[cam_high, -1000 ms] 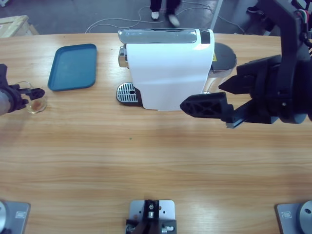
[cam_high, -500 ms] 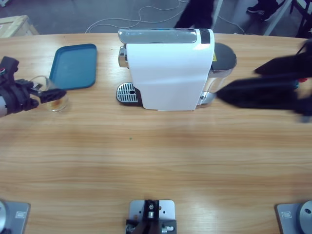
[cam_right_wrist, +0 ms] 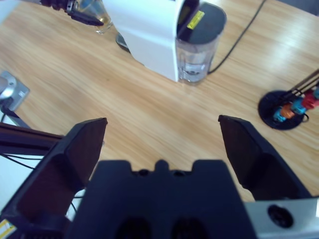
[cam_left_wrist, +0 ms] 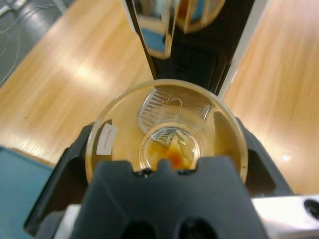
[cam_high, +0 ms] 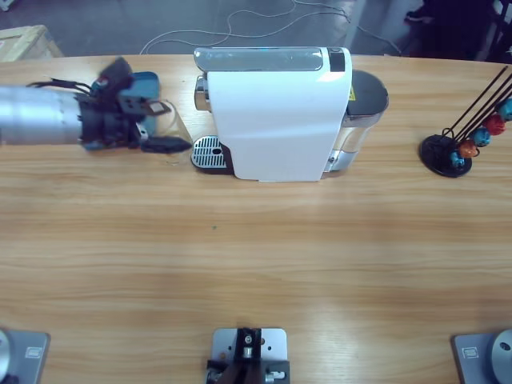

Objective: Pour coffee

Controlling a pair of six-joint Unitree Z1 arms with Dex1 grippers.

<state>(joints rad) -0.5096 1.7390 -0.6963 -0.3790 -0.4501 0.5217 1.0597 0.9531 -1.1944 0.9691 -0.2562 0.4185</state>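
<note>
- Left gripper (cam_high: 164, 132) grasps a glass (cam_left_wrist: 167, 137) holding coffee (cam_left_wrist: 172, 155), near the tabletop's far edge, beside the coffee machine (cam_high: 276, 112)
- Right gripper (cam_right_wrist: 162, 144), jaws spread apart, holds nothing

- The coffee (cam_left_wrist: 172, 155), a shallow amber-brown pool, sits at the bottom of a small clear glass tumbler (cam_left_wrist: 164, 134), seen here straight down through the tumbler's round mouth.
- The tumbler is clamped between the two black jaws of the left gripper (cam_left_wrist: 167, 149), a small white label on its inner wall.
- From above, the tumbler (cam_high: 164, 120) is held over the table just left of the white coffee machine (cam_high: 276, 112), beside its round perforated drip tray (cam_high: 208, 152).
</note>
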